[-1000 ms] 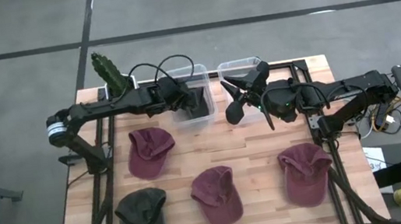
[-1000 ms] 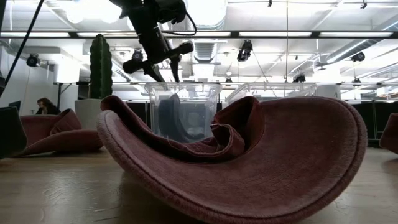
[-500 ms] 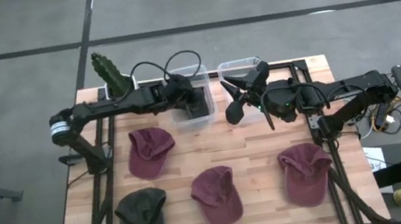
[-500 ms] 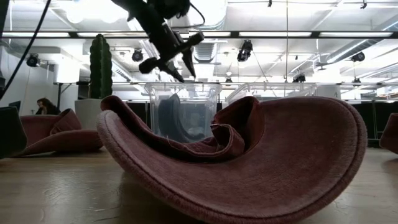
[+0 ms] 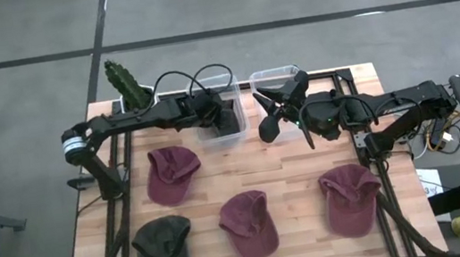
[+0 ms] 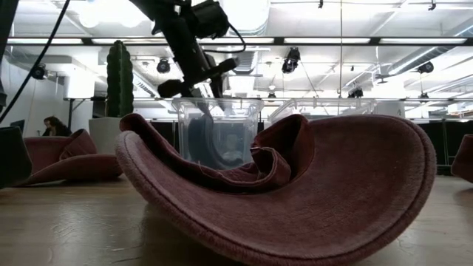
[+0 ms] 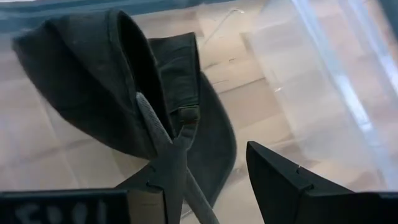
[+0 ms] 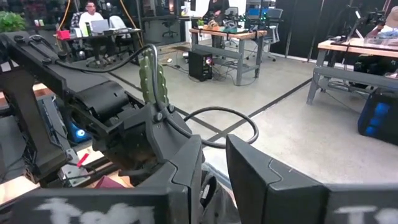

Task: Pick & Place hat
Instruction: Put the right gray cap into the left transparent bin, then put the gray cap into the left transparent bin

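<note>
A dark grey hat (image 7: 93, 81) lies crumpled in the left clear bin (image 5: 219, 112), its back strap (image 7: 163, 146) trailing toward the camera. My left gripper (image 7: 205, 177) is open, slanting down into that bin's mouth (image 6: 214, 103) just above the hat. My right gripper (image 5: 279, 108) hangs level above the table beside the right clear bin (image 5: 275, 77), its fingers (image 8: 249, 168) a little apart with nothing between them. Three maroon hats (image 5: 171, 173) (image 5: 249, 225) (image 5: 351, 197) and a dark green hat (image 5: 164, 250) rest on the wooden table. My left gripper comes at the dark hat slanting down from the table's left. The hat's strap (image 7: 168, 162) runs along the inner side of one finger. I cannot tell whether they touch. The hat lies on the bin's floor.
A potted cactus (image 5: 122, 82) stands at the far left corner behind the left arm. In the low view a maroon hat (image 6: 295, 192) fills the foreground in front of the bins. People sit at desks in the room beyond.
My left gripper has gone down toward the left bin and a little toward the table's right, rolling as it went; its fingertips now reach the bin's rim. The gap between its fingers is unchanged.
</note>
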`<state>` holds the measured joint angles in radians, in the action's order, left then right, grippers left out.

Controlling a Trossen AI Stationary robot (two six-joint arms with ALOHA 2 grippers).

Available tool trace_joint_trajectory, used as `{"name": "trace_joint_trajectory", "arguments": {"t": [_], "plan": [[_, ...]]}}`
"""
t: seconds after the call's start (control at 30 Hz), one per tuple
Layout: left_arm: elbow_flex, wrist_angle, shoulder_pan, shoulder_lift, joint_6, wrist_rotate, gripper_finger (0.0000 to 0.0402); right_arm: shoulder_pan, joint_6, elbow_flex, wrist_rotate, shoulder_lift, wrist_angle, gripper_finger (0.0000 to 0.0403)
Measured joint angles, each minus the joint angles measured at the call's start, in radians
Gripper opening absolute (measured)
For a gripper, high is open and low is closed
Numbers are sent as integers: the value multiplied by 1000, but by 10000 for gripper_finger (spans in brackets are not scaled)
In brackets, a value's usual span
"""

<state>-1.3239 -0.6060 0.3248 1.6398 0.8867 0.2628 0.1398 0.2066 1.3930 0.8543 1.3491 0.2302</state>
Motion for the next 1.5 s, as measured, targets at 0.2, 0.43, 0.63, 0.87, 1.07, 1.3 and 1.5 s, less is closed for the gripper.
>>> {"name": "trace_joint_trajectory", "arguments": {"t": [0.2,0.43,0.63,0.87,1.07,1.3,1.5], "plan": [[0,-90,8,3,2,0,160,0,0,0,0,0,0,68],[-5,-97,9,4,0,0,160,0,4,0,0,0,0,68],[2,-103,10,5,2,-1,160,0,4,0,1,0,0,68],[2,-102,10,5,-10,-2,160,0,4,0,1,0,-1,68],[3,-102,10,5,-34,-4,160,0,3,0,1,0,-1,68],[-14,-110,10,5,-56,-2,160,0,4,0,1,0,-1,68],[-89,-179,7,-3,-82,27,160,0,4,0,1,0,-1,68]]}}
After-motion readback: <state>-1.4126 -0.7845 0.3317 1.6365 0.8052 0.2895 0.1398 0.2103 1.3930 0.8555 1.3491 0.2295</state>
